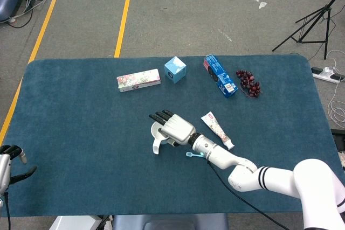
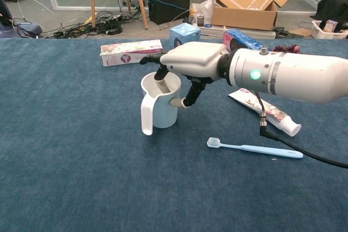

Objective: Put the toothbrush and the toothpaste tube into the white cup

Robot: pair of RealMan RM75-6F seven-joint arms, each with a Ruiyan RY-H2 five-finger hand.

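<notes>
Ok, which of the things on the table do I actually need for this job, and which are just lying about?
Needed:
white cup, gripped at its rim by the right hand
toothbrush
toothpaste tube

Lying about:
floral box
light blue cube box
blue packet
grapes

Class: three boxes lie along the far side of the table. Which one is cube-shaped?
The light blue box, in the middle. The floral box to its left and the dark blue box to its right are both long and narrow.
</notes>
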